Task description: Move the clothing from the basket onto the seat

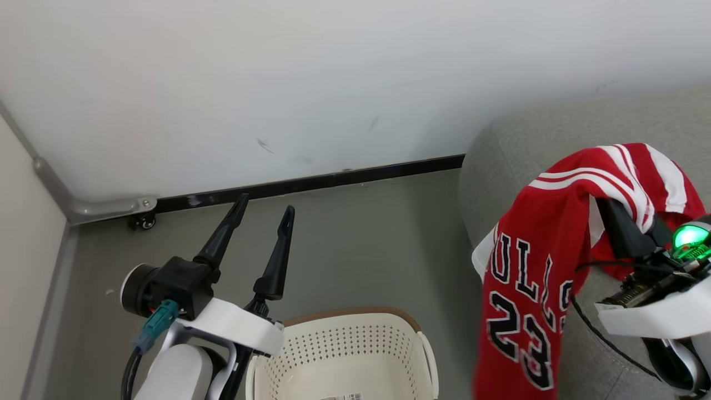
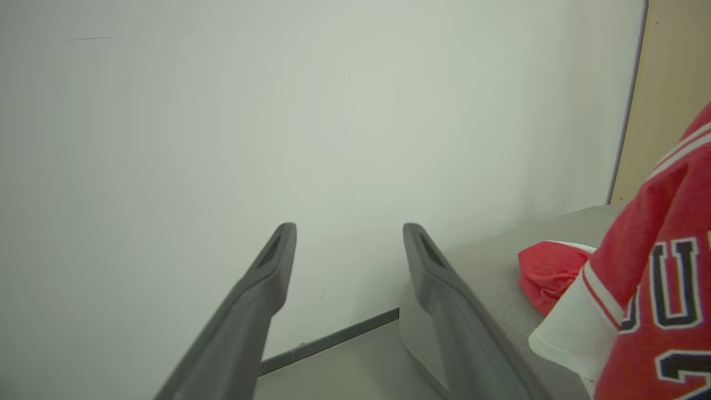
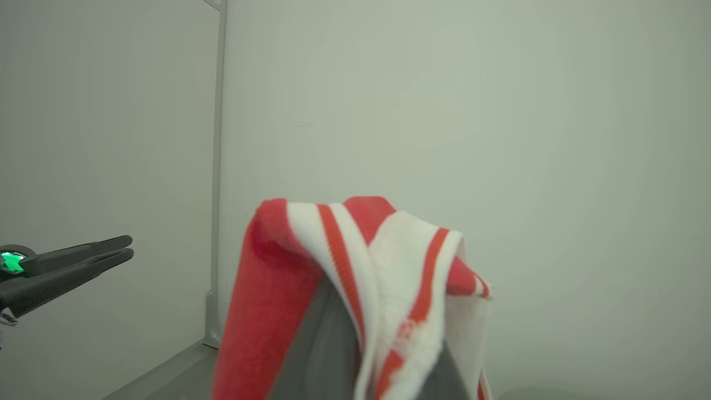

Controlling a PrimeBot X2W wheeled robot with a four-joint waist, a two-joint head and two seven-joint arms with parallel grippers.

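Observation:
The red jersey (image 1: 533, 266) with dark lettering hangs from my right gripper, draped over its dark fingers (image 1: 625, 230) above the edge of the grey seat (image 1: 555, 128). The cloth hides the fingertips in the right wrist view, where the jersey (image 3: 278, 300) covers them too. A second red garment (image 2: 547, 272) lies crumpled on the seat (image 2: 494, 261). My left gripper (image 1: 265, 208) stands open and empty above the floor, left of the cream basket (image 1: 344, 339), whose visible inside is bare but for a sticker. Its fingers (image 2: 261, 289) spread wide in its own view.
A white wall with a black baseboard (image 1: 311, 182) runs behind. A grey conduit (image 1: 83, 208) and a small caster (image 1: 143, 222) sit in the left corner. Grey floor (image 1: 377, 244) lies between basket and wall.

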